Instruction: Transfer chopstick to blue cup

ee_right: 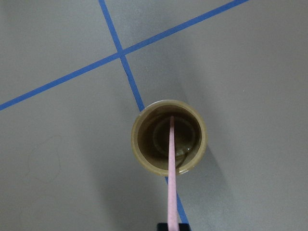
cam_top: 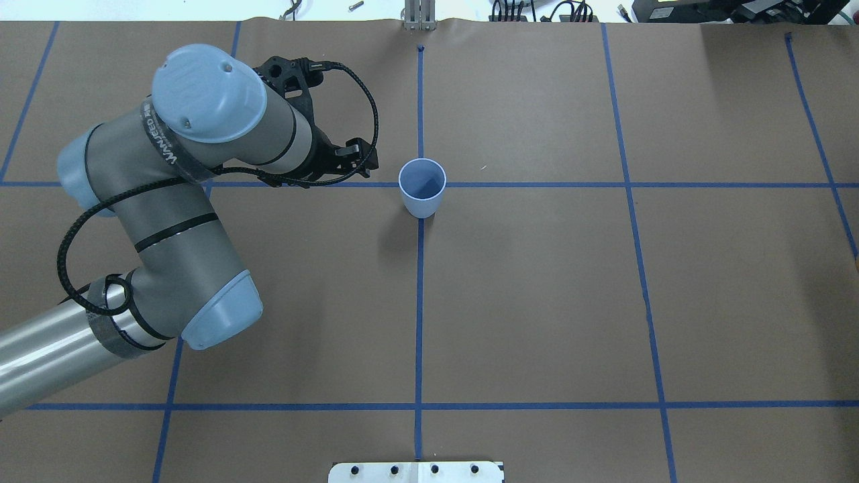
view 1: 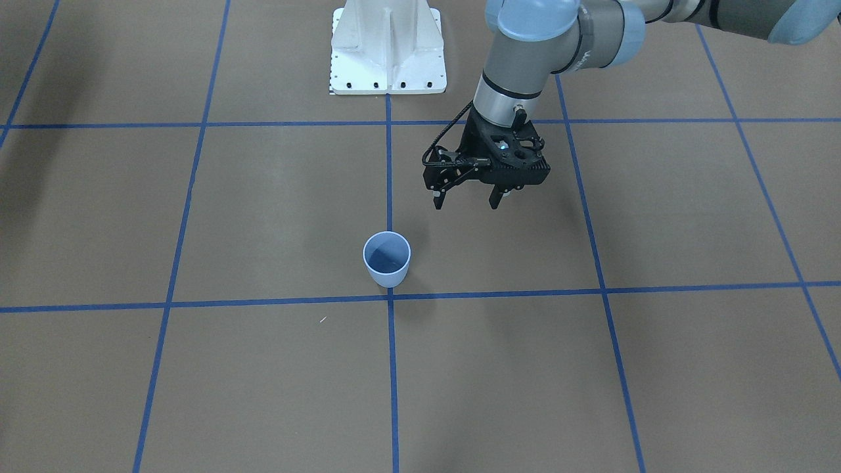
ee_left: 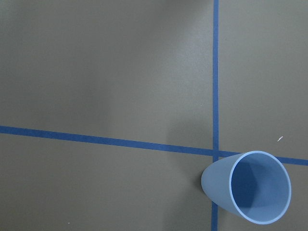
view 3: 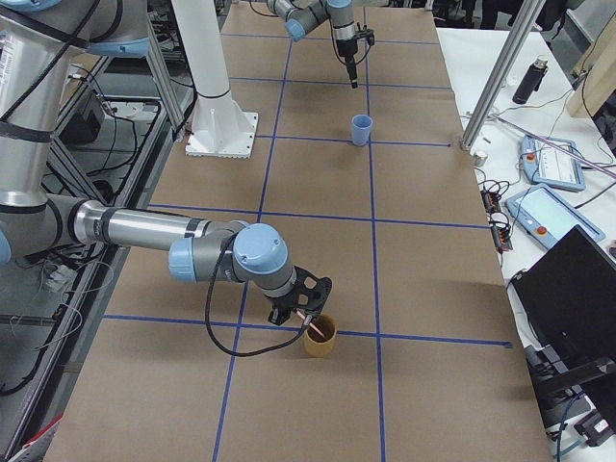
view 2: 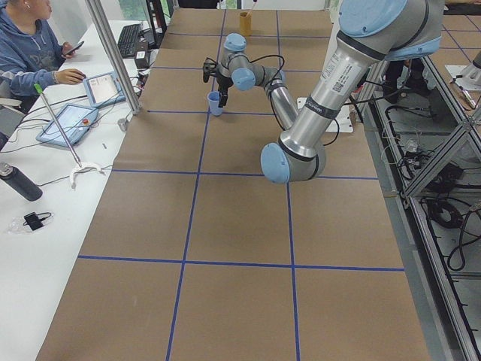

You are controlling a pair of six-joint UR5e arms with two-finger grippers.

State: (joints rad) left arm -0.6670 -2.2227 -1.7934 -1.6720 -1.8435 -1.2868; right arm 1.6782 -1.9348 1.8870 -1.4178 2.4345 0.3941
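Chopstick [ee_right: 171, 163], near end beyond frame edge

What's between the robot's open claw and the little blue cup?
Nothing: only bare brown table cover lies between the left gripper and the blue cup, seen in the front-facing view.

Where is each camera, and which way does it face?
Front-facing: across the table, facing the robot's base; blue cup, left gripper.
Overhead: behind the robot, looking forward and down; left arm.
Exterior left: table's left end, looking along it; left arm nearest.
Exterior right: opposite end; right arm nearest, by brown cup.
Left wrist: down onto the blue cup.
Right wrist: down the chopstick into the brown cup.
All but right wrist share the blue cup.
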